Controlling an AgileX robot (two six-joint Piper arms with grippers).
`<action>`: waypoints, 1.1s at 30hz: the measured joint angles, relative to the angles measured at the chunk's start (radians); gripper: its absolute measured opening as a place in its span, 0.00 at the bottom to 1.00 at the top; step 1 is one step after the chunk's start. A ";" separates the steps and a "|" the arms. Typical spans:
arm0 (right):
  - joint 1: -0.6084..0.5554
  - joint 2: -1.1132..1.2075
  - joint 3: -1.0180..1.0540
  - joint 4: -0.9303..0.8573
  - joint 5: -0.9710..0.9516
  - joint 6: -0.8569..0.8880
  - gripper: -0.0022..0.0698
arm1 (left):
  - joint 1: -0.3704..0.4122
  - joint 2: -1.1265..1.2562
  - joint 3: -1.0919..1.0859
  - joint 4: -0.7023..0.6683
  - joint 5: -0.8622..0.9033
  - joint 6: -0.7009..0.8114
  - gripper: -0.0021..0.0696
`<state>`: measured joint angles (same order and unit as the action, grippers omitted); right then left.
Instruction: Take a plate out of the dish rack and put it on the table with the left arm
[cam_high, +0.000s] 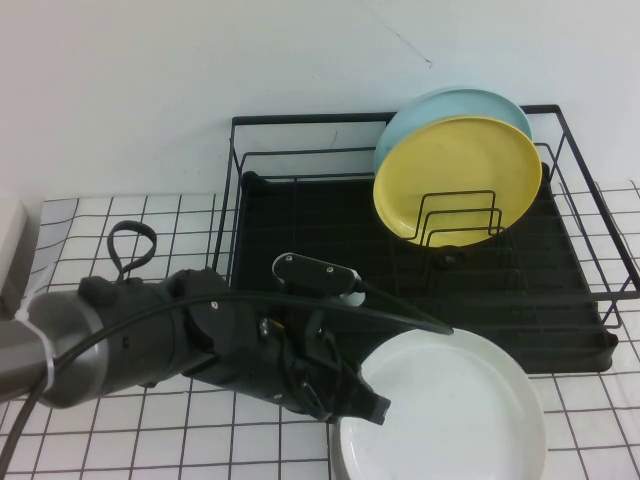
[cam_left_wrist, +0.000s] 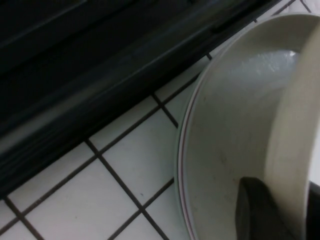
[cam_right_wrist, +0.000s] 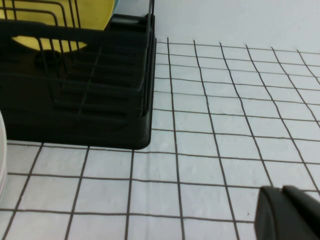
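Note:
The off-white plate (cam_high: 450, 410) lies low and level over the table (cam_high: 150, 440), just in front of the dish rack (cam_high: 300, 240). I cannot tell if it touches the cloth. My left gripper (cam_high: 375, 408) is opening at the plate's left rim. In the left wrist view one dark finger (cam_left_wrist: 257, 212) is at the inside of the plate (cam_left_wrist: 235, 115), whose rim runs between the jaws of the left gripper (cam_left_wrist: 292, 212). The rack's black base (cam_left_wrist: 75, 65) passes close behind. My right gripper (cam_right_wrist: 290, 215) is shut and empty, low over the table to the right of the rack (cam_right_wrist: 75, 110).
A yellow plate (cam_high: 460, 175) stands upright in the rack's wire dividers, with a pale grey-blue plate (cam_high: 440, 110) behind it. A black strap loop (cam_high: 130, 245) stands up from the top of my left arm. A white wall rises behind the rack.

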<state>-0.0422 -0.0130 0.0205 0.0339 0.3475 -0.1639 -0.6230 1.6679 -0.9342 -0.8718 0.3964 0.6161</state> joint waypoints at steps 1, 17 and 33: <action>0.000 0.000 0.000 0.000 0.000 0.000 0.03 | 0.000 0.000 0.000 0.000 0.003 0.004 0.20; 0.000 0.000 0.000 0.000 0.000 0.000 0.03 | 0.000 -0.108 0.000 0.047 0.052 0.012 0.55; 0.000 0.000 0.000 0.000 0.000 0.000 0.03 | 0.000 -0.531 0.000 0.538 -0.037 -0.218 0.03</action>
<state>-0.0422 -0.0130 0.0205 0.0339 0.3475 -0.1639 -0.6230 1.1366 -0.9342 -0.3338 0.3594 0.3983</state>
